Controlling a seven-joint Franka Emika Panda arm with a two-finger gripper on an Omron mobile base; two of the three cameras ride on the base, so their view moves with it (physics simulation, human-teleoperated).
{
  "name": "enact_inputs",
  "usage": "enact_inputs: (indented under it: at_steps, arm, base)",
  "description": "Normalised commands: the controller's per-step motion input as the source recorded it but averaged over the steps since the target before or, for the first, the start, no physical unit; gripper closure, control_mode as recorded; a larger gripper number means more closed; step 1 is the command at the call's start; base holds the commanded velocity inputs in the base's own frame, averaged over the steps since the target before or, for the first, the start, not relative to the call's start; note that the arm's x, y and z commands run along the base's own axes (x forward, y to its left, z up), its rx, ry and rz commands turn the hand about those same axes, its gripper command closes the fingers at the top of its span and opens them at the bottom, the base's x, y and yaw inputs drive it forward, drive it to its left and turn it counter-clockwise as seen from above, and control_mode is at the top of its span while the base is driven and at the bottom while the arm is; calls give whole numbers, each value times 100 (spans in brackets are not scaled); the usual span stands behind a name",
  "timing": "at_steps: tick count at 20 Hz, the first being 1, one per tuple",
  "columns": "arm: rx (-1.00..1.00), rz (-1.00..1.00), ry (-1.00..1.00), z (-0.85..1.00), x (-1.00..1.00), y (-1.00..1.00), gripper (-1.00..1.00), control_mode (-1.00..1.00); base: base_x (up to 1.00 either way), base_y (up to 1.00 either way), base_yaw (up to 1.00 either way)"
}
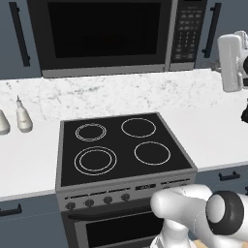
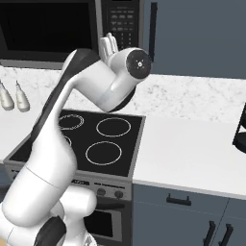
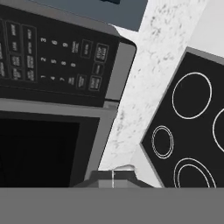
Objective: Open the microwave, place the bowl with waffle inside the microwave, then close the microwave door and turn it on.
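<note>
The microwave (image 1: pixel 106 68) hangs above the stove, and its door (image 1: pixel 104 34) stands closed with the black window facing out. The keypad panel (image 1: pixel 186 31) is on its right side. My gripper (image 3: pixel 113 178) is shut with nothing between the tips. It hovers close in front of the microwave's lower right, where the hand view, rolled sideways, shows the keypad (image 3: pixel 57 57) and the door window (image 3: pixel 39 148). From the right base view my hand (image 2: pixel 108 44) is raised just below the keypad (image 2: pixel 122 21). The bowl and the waffle are out of view.
A black four-ring stove (image 1: pixel 123 145) with knobs and an oven sits under the microwave. Two pale bottles (image 1: pixel 23 116) stand on the white counter at left. A dark object (image 2: pixel 240 129) stands at the counter's right end. Grey cabinets flank the microwave.
</note>
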Motion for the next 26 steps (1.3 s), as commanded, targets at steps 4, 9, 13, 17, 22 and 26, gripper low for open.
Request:
enact_inputs:
  at_steps: [4,9,13,17,22,26]
  arm:
    - [0,-3,-10,-44,47,0,100,-100]
    - [0,-4,-13,-17,45,1,100,-100]
    - [-4,-3,-15,1,32,10,100,-100]
    - [-8,-2,-9,13,27,17,100,-100]
    - [-6,-4,-7,10,36,2,100,-100]
    - [-1,-4,-6,10,39,0,100,-100]
  base:
    - [0,0,0]
    - [0,0,0]
    - [0,0,0]
    - [0,0,0]
    - [0,0,0]
    - [0,0,0]
